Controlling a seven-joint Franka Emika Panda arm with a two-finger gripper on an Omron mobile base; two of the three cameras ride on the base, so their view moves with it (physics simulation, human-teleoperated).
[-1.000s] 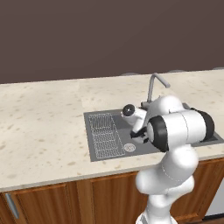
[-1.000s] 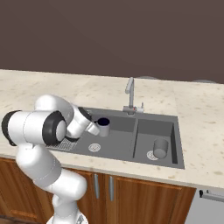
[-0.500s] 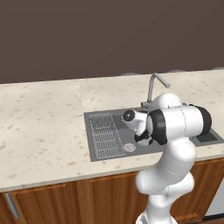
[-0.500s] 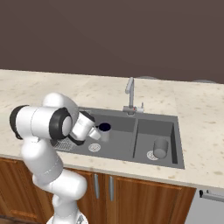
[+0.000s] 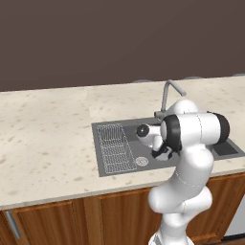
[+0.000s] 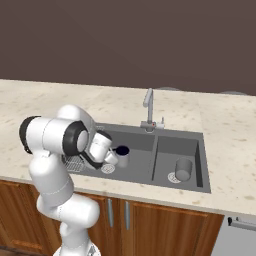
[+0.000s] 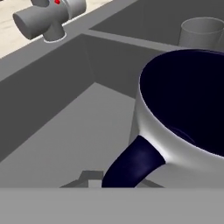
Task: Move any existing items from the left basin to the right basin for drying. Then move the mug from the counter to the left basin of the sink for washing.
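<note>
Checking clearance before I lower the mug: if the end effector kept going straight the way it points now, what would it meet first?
Most likely the floor of the left basin, just past the mug that the end effector holds by the handle. Depth is hard to judge.

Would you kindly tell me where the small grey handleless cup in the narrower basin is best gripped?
Grip the small grey handleless cup by its rim, coming from above with one finger inside and one outside. It seems to stand upright with its mouth open upward, and the walls of the narrower dark grey basin likely crowd a sideways approach.
</note>
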